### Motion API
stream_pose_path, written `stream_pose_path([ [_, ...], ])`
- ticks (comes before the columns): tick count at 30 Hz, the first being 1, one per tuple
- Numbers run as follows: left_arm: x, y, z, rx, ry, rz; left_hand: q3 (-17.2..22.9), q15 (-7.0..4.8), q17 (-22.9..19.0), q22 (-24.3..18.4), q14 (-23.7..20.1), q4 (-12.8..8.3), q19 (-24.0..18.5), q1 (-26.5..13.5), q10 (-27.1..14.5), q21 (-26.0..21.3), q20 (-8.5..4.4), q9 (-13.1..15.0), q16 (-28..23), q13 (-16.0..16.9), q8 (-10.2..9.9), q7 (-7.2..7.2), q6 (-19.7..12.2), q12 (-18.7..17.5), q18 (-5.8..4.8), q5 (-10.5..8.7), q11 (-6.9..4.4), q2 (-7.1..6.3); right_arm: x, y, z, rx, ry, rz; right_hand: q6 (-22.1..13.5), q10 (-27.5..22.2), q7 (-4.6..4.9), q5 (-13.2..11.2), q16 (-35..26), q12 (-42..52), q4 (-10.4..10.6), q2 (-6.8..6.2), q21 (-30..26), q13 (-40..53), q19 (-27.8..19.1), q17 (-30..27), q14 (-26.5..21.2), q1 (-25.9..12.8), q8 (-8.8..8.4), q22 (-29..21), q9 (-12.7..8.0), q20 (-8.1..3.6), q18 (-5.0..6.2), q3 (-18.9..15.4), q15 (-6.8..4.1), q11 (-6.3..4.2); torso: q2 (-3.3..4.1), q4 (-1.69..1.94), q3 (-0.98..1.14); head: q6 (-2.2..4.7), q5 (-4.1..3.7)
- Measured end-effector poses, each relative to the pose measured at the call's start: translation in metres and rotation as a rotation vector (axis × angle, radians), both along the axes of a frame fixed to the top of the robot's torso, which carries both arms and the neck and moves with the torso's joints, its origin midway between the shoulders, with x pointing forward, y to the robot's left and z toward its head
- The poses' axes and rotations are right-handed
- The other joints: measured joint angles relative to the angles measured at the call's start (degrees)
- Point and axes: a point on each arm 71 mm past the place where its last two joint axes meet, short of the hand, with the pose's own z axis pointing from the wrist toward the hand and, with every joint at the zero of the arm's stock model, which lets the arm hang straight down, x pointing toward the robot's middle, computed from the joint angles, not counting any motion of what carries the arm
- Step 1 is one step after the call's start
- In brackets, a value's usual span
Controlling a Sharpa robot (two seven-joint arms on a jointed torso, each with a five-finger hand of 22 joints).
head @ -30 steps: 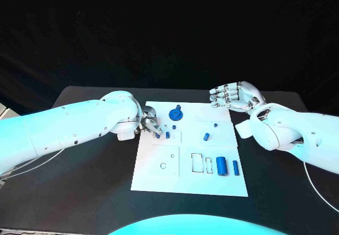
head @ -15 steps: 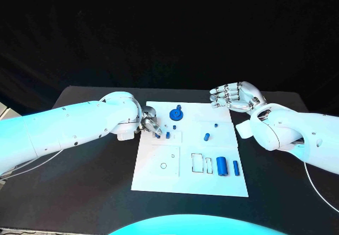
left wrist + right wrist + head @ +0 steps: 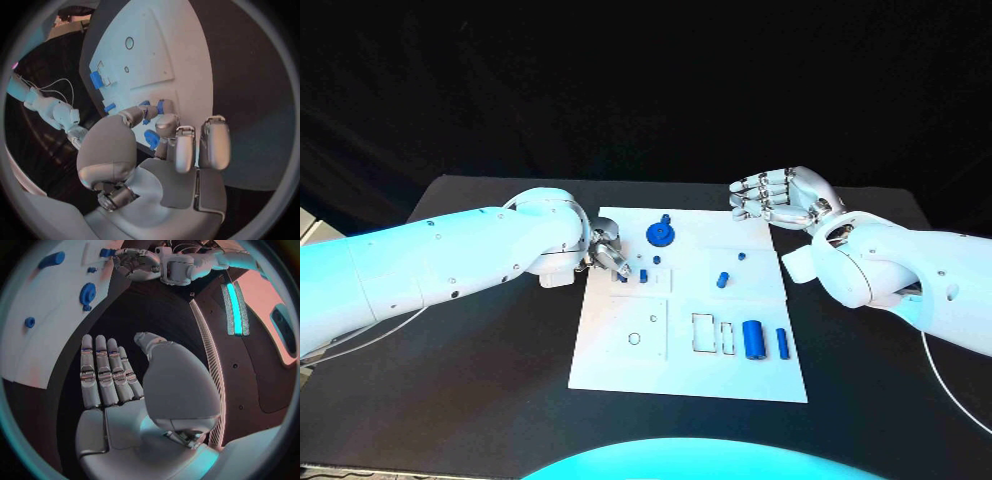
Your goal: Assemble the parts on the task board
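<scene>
The white task board (image 3: 625, 350) lies in the middle of the table. My left hand (image 3: 604, 252) reaches over the board's left edge, where its thumb and a finger pinch a small blue part (image 3: 620, 275) (image 3: 145, 111). A second small blue part (image 3: 643, 273) (image 3: 160, 106) stands right beside it. Just behind my fingers lies the blue gear (image 3: 658, 234) (image 3: 87, 292). My right hand (image 3: 776, 195) (image 3: 125, 385) hovers off the board's far right corner, fingers straight and holding nothing.
More blue parts sit on the board: two small ones (image 3: 723, 278) (image 3: 737, 254) at mid right, plus a thick cylinder (image 3: 753, 338) and a thin one (image 3: 780, 342) near the front right. Beside those lie outlined slots (image 3: 711, 333) and a round hole (image 3: 633, 338).
</scene>
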Motion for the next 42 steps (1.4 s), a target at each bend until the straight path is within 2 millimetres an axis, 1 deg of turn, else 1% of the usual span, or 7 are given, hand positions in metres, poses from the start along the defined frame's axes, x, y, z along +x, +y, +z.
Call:
stream_pose_path([
  [7,-0.0004,-0.0001,-0.0002,-0.002,0.013,0.004,0.25,0.0,0.0,0.0,0.0,0.25,0.0,0.0,0.3,0.0,0.0,-0.01,0.0,0.52,0.17,0.16,0.23,0.46,0.0,0.23,0.11,0.0,0.0,-0.0001,0.0,0.0,0.0,0.0,0.0,0.0,0.0,0.0,0.0,0.0,0.0,0.0,0.0,0.0,0.0,0.0,0.0,0.0,0.0,0.0,0.0,0.0,0.0,0.0,0.0,0.0,0.03,-0.05,0.01,-0.03,0.02],
  [10,-0.0011,-0.0007,-0.0009,-0.002,0.023,0.004,0.49,0.01,0.0,0.0,0.0,0.49,0.0,-0.01,0.64,-0.01,0.0,-0.03,0.0,0.59,0.61,-0.04,0.65,0.5,0.0,0.19,-0.17,0.01,0.0,-0.0003,0.0,0.0,0.0,0.0,0.0,0.0,0.0,0.0,0.0,0.0,0.0,0.0,0.0,0.0,0.0,0.0,0.0,0.0,0.0,0.0,0.0,0.0,0.0,0.0,0.0,0.0,0.04,-0.05,0.01,-0.09,-0.01],
  [11,-0.0012,-0.0009,-0.001,-0.002,0.026,0.005,0.55,0.01,-0.01,0.02,0.0,0.55,0.0,-0.06,0.91,-0.01,0.0,-0.11,0.0,0.59,0.55,-0.31,0.96,0.5,0.0,0.18,-0.28,0.06,0.0,-0.0003,0.0,0.0,0.0,-0.001,0.0,0.0,0.0,0.0,0.0,0.0,0.0,0.0,0.0,0.0,0.0,0.0,0.0,0.0,0.0,0.0,0.0,0.0,0.0,0.0,0.0,0.0,0.04,-0.05,0.01,-0.09,-0.02],
  [16,-0.0008,-0.0012,-0.0018,-0.004,0.037,0.01,0.55,0.01,-0.01,0.05,-0.01,0.55,0.0,-0.55,1.02,-0.01,0.0,-0.15,0.0,0.56,0.39,-0.34,1.16,0.5,0.0,0.07,-0.37,0.55,-0.0001,-0.0002,0.0,0.0,0.0,0.0,0.0,0.0,0.0,0.0,0.0,0.0,0.0,0.0,0.0,0.0,0.0,0.0,0.0,0.0,0.0,0.01,0.0,0.0,0.0,0.0,0.0,0.0,0.05,-0.06,0.03,-0.08,-0.07],
  [24,0.0,-0.0014,-0.0024,-0.005,0.043,0.02,0.71,-0.21,-0.01,0.04,0.22,0.71,0.0,-1.29,1.22,-0.02,0.0,-0.28,0.0,-0.26,0.39,-0.64,1.64,0.2,0.0,-0.93,-0.39,1.29,-0.0003,-0.0005,0.0001,0.0,0.0,0.0,0.0,0.0,0.0,0.0,0.0,0.0,0.0,0.0,0.0,0.0,0.0,0.01,0.0,0.0,0.0,0.01,0.0,0.0,0.0,0.0,0.0,0.0,0.07,-0.07,0.01,-0.04,-0.18],
  [38,0.0022,-0.0015,-0.003,-0.008,0.043,0.032,0.71,-0.21,-0.02,0.04,0.22,0.71,0.0,-1.73,1.22,-0.02,0.0,-0.29,0.0,-0.73,0.18,-1.19,1.94,-0.25,0.0,-1.77,-0.36,1.73,-0.0007,-0.0011,0.0002,0.0,0.0,-0.001,0.0,0.0,0.0,0.0,0.0,0.0,0.0,0.0,0.0,0.0,0.0,0.01,0.0,0.0,0.0,0.01,0.0,0.0,0.0,0.0,0.0,0.0,0.09,-0.06,-0.01,-0.02,-0.29],
  [42,0.0032,-0.0016,-0.0028,-0.01,0.041,0.037,0.71,-0.21,-0.02,0.03,0.22,0.71,-0.01,-1.74,0.85,-0.02,0.0,-0.29,0.0,-0.98,0.18,-1.22,1.95,-0.51,0.0,-2.06,-0.08,1.74,-0.0008,-0.0011,0.0002,0.0,0.0,-0.001,0.0,0.0,0.0,0.24,-0.34,-0.3,0.0,0.0,0.0,0.0,0.21,-0.11,0.22,0.0,0.0,-0.27,-0.05,0.21,0.0,0.0,-0.22,0.0,0.09,-0.07,-0.01,-0.03,-0.35],
])
